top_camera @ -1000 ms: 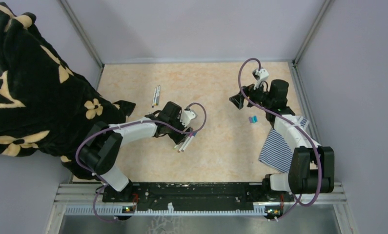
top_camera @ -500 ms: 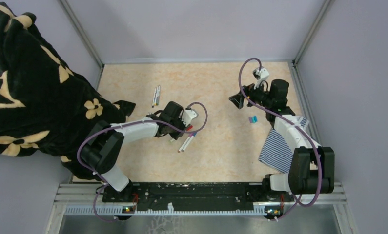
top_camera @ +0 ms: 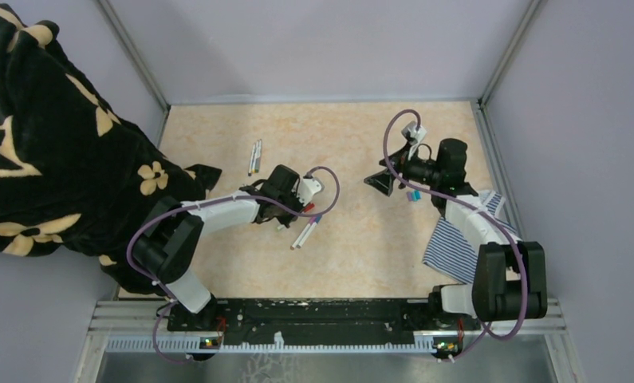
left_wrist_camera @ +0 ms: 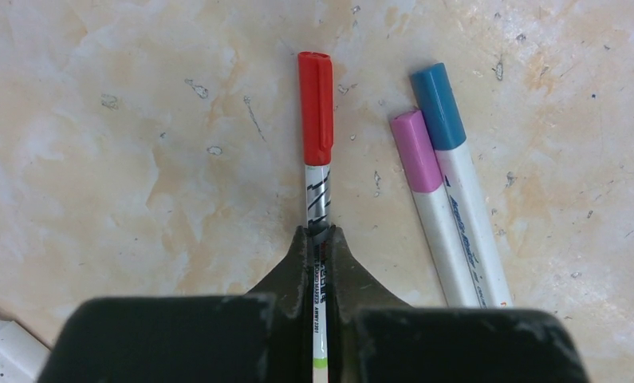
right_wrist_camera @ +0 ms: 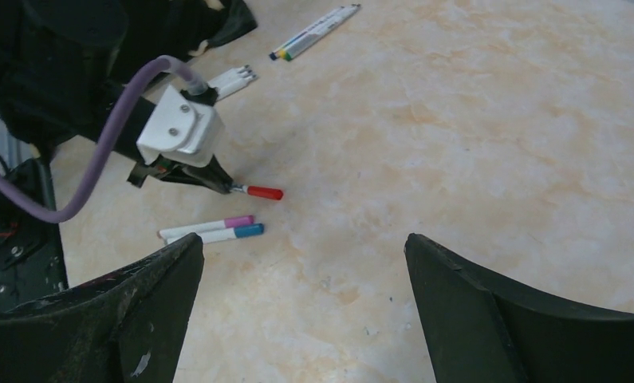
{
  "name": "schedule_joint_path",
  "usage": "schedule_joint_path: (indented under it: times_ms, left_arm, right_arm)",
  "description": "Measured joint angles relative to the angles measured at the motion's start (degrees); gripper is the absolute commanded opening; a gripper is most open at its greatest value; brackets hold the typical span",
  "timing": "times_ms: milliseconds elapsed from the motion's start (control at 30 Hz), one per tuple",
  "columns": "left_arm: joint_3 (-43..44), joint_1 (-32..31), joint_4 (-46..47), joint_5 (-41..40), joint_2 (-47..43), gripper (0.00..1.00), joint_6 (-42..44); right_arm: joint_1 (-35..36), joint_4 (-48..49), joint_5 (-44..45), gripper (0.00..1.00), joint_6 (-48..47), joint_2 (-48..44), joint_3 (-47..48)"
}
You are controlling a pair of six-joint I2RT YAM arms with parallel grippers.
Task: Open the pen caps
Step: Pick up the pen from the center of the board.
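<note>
Marbled tabletop [left_wrist_camera: 138, 159]; red-capped pen [left_wrist_camera: 317, 187] lettering unreadable

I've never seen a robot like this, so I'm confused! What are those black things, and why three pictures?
It is a robot with two arms bolted to a table. One picture looks down from above; the other two come from little cameras on the wrists. Each arm ends in a claw with two fingers. The left claw is shut on a white pen with a red cap. A pink-capped pen and a blue-capped pen lie beside it. The right claw is open and holds nothing. Also on the table lie more pens, three loose caps and a striped cloth.
</note>
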Motion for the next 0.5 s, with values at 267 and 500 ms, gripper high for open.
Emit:
schedule_joint_path:
  times_ms: [267, 500]
  left_arm:
    - [-0.1, 2.3, -2.7, 5.3, -3.9, 0.0, 1.9]
    - [3.0, 4.2, -7.2, 15.5, -9.4, 0.0, 6.2]
  right_arm:
    - [2.6, 4.0, -8.0, 0.91, -2.4, -3.5, -2.5]
    - [4.5, 7.6, -13.4, 0.9, -3.3, -4.9, -5.2]
